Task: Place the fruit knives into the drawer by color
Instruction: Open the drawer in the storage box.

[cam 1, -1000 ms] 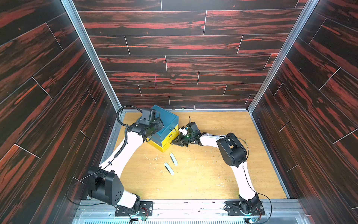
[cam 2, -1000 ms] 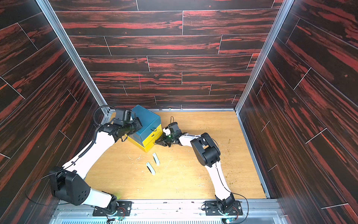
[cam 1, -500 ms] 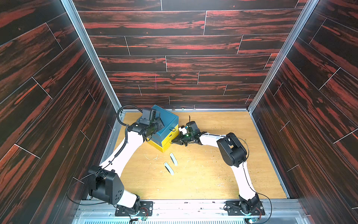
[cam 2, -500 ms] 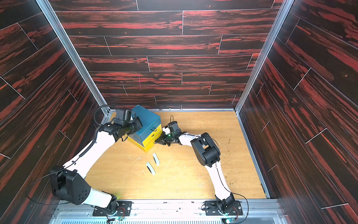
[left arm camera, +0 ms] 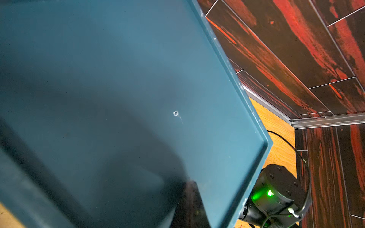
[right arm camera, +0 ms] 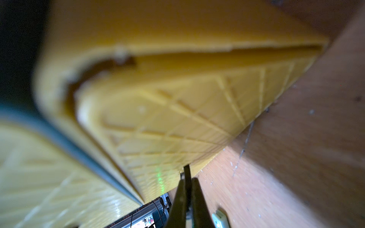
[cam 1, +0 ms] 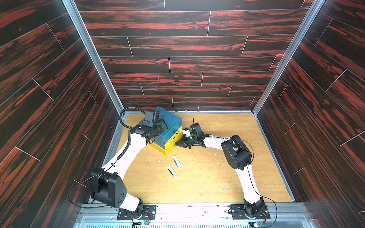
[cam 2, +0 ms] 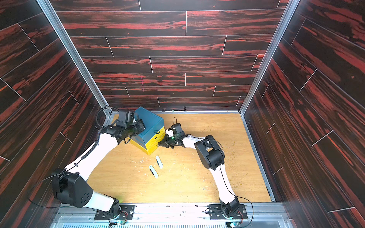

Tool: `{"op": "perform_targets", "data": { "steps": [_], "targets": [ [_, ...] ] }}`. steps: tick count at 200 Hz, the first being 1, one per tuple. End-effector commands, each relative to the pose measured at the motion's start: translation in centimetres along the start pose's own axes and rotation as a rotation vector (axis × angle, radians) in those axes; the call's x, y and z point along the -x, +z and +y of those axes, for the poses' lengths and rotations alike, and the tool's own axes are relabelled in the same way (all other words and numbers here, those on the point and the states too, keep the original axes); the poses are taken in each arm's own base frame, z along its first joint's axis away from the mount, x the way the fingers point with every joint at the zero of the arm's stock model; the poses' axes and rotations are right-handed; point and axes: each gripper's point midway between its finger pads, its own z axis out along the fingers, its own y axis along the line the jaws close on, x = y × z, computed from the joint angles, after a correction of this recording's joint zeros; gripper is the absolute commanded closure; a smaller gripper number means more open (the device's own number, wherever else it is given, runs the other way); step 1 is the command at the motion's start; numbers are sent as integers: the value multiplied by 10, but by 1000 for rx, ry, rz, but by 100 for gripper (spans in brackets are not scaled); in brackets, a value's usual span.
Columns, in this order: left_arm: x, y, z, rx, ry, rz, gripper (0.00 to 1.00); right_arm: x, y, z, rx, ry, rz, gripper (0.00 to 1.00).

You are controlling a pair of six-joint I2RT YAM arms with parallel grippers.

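Drawer-opening looks to be the step in hand. The drawer chest (cam 1: 171, 122) stands near the far left corner of the bench (cam 1: 217, 177), turned cornerwise to its edges. The right hand (right arm camera: 187, 179) is clenched on the thin black pull (right arm camera: 186, 170) of the lowest yellow drawer (right arm camera: 177, 122), with the loop pinched between flat fingertips. A narrow dark gap shows along one side of that drawer front, so it may be just off its seat. The left hand (cam 1: 163, 128) lies over the chest's teal top. It is clenched, seemingly on nothing, and looks placed to steady the chest.

A knife (cam 1: 177, 161) lies on the bare bench between the chest and the near edge, with a second knife (cam 1: 172, 171) just beside it. Both are pale and too small to sort by colour.

To do this well, I would draw the pull straight out, square to the drawer front and level with the bench. A slanted tug could jam the drawer or slip the loop. The left hand should bear down so the light chest does not slide along. Go slowly, and stop once a knife fits in lengthwise, before the drawer drops free.
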Motion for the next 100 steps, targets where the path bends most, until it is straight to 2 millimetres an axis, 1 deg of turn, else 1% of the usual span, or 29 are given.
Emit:
{"op": "perform_targets", "data": {
  "steps": [1,71,100],
  "targets": [
    [-35,14,35,133,4,142,100,-9,-2,-17,-37,21,19,100],
    [-35,11,34,131,4,140,100,-22,-15,-24,-47,28,3,100],
    [-34,10,34,131,5,136,100,-29,-26,-24,-50,25,-8,100]
  ]
}}
